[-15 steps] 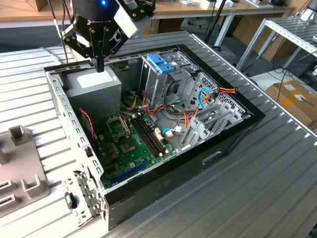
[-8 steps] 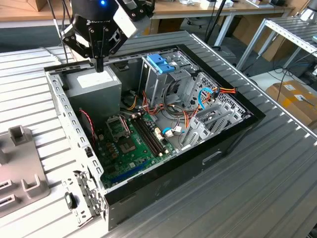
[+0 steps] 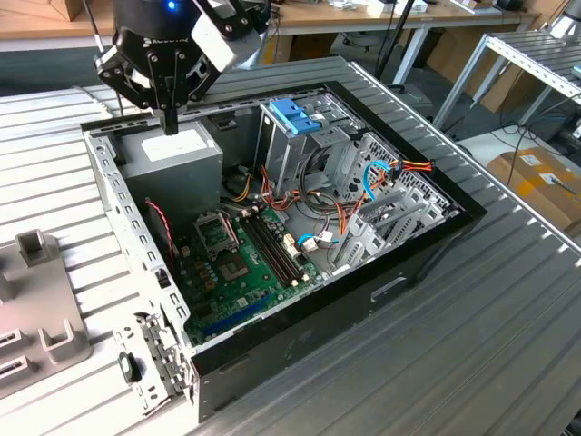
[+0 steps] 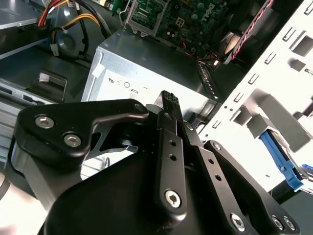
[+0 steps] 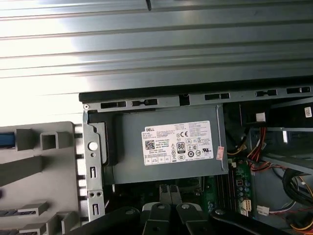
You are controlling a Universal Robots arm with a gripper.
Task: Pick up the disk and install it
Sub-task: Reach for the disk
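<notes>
My gripper (image 3: 170,121) hangs over the back corner of the open computer case (image 3: 427,245), just above the big grey power-supply box (image 3: 177,156). Its fingers are shut together with nothing between them, as both wrist views show (image 4: 167,100) (image 5: 169,195). The disk is out of view as a whole. A strip of blue plastic (image 4: 282,161) sits on the grey holder (image 5: 44,166) outside the case wall; I cannot tell whether it belongs to the disk.
Inside the case lie the green motherboard (image 3: 238,256), loose coloured cables (image 3: 390,173) and a metal drive cage topped by a blue bracket (image 3: 295,113). The grey slotted holder (image 3: 36,309) stands on the ribbed table at the exterior view's left. The white perforated case wall (image 3: 118,209) separates them.
</notes>
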